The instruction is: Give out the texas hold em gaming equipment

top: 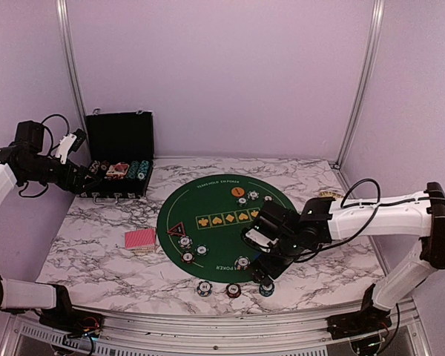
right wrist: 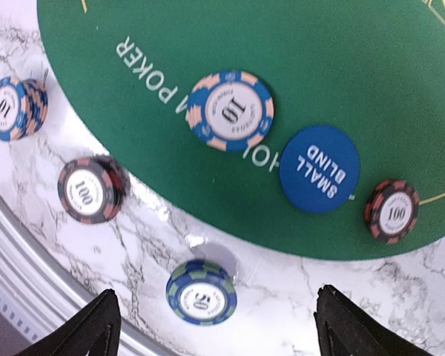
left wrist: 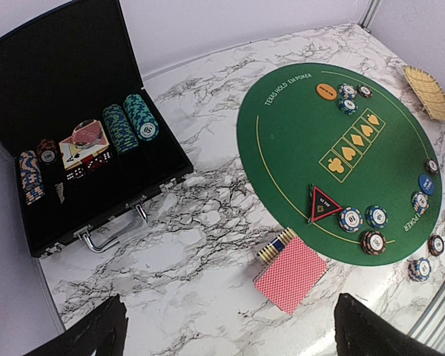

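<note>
A round green poker mat (top: 208, 204) lies mid-table. On it are an orange button disc (top: 239, 191), a red-rimmed black triangle (top: 176, 229), a blue "small blind" disc (right wrist: 319, 169) and several striped chips (top: 184, 241). A red-backed card deck (top: 139, 239) lies left of the mat, but below it in the left wrist view (left wrist: 291, 273). My right gripper (top: 265, 271) is open and low over the mat's near edge. A blue-green 50 chip (right wrist: 201, 291) lies on the marble between its fingertips (right wrist: 96, 326), untouched. My left gripper (left wrist: 230, 341) is open and empty, raised at the far left near the case.
An open black hinged case (top: 119, 159) with chip rows stands at the back left. A tan slatted wooden object (top: 328, 194) lies right of the mat. Three chip stacks (top: 233, 289) sit on the marble near the table's front edge.
</note>
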Motion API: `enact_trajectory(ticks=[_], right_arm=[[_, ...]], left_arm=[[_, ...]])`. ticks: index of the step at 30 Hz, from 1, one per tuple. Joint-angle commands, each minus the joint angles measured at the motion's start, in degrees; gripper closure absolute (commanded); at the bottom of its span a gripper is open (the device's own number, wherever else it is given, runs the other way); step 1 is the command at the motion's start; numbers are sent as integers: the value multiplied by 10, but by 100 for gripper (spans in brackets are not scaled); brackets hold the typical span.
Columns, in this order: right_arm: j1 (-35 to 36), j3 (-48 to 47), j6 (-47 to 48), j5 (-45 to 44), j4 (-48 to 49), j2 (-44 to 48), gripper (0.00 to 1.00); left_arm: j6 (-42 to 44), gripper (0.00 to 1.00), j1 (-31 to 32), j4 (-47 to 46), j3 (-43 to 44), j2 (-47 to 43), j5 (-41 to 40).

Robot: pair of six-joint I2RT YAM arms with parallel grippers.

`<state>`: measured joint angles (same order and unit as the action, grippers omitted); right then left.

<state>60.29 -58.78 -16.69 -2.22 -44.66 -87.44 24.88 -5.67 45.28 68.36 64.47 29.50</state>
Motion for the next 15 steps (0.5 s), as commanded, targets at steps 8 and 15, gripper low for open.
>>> enact_trajectory(ticks=[8,15], right_arm=[[21,42,-22,76,26,9,7],[26,43,-13,69,34,-24,16]], left_arm=[[0,1,-1,14,5,-4,2],[0,1,-1,15,5,-1,2]])
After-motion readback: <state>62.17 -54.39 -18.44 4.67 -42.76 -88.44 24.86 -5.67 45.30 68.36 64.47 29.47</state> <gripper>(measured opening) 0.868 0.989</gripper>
